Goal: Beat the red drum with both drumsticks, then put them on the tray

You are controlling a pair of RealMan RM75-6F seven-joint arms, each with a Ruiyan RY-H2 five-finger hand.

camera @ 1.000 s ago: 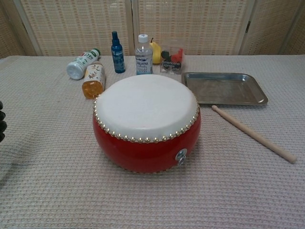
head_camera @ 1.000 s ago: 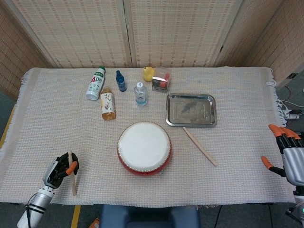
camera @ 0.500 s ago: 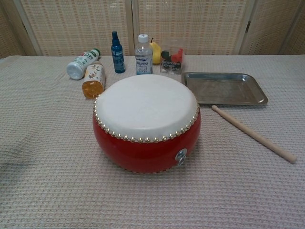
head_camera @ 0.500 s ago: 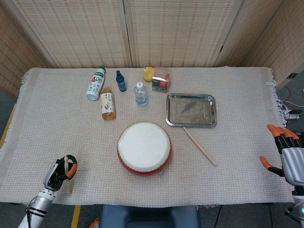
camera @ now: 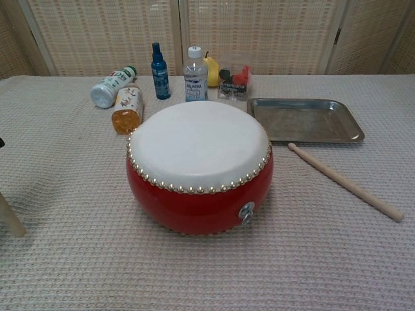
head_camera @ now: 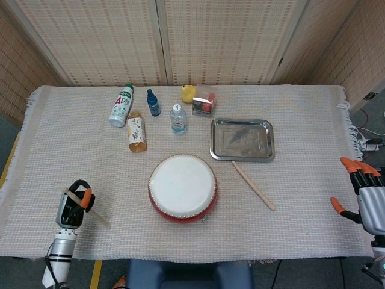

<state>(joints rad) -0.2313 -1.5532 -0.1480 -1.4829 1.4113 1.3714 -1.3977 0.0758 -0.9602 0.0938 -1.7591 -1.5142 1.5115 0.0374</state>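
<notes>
The red drum (head_camera: 183, 188) with a white skin stands mid-table, large in the chest view as drum (camera: 199, 166). My left hand (head_camera: 74, 203) at the front left grips a wooden drumstick (head_camera: 96, 214) that slants down to the right; its end shows as drumstick (camera: 11, 218) at the chest view's left edge. A second drumstick (head_camera: 253, 185) lies loose on the cloth right of the drum, seen also as drumstick (camera: 345, 182), just in front of the steel tray (head_camera: 242, 139). My right hand (head_camera: 364, 195) hangs off the table's right edge, fingers spread and holding nothing.
Behind the drum stand or lie a white bottle (head_camera: 121, 105), an amber bottle (head_camera: 136, 131), a blue bottle (head_camera: 153, 103), a water bottle (head_camera: 177, 118), a yellow fruit (head_camera: 188, 93) and a clear box (head_camera: 204, 100). A woven cloth (head_camera: 301, 198) covers the table.
My left hand has risen a little and turned, swinging its drumstick from upright to slanting right; the stick's end now enters the chest view. The right hand barely shifted.
</notes>
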